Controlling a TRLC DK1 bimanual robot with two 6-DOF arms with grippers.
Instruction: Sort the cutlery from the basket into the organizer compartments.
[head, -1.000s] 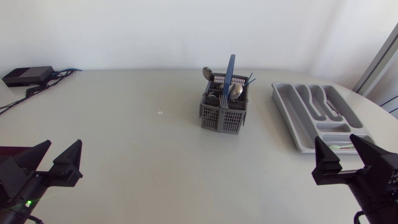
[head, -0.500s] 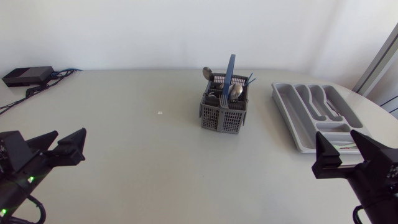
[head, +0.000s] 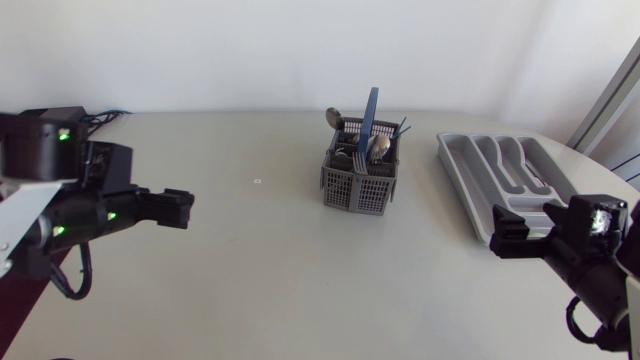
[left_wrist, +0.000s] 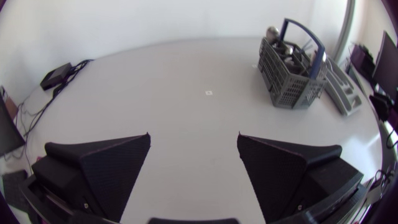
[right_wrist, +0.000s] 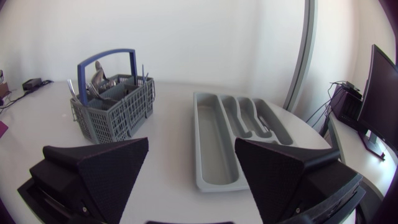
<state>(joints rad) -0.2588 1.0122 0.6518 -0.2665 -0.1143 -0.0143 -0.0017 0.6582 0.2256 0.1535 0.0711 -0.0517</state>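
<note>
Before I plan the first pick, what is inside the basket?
The basket holds two spoons, bowls up, plus more metal cutlery. Its mesh walls hide their lower parts.

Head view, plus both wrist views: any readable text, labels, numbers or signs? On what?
No text reads legibly in any view.
The small square mark on the table: too small to read.
On the basket and organizer: no print visible.

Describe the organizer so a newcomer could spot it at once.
On the pale table, find the dark mesh basket with the blue handle. The organizer lies on its right-arm side: a flat, light grey tray, shallow, with long moulded compartments, unlike the tall basket.
</note>
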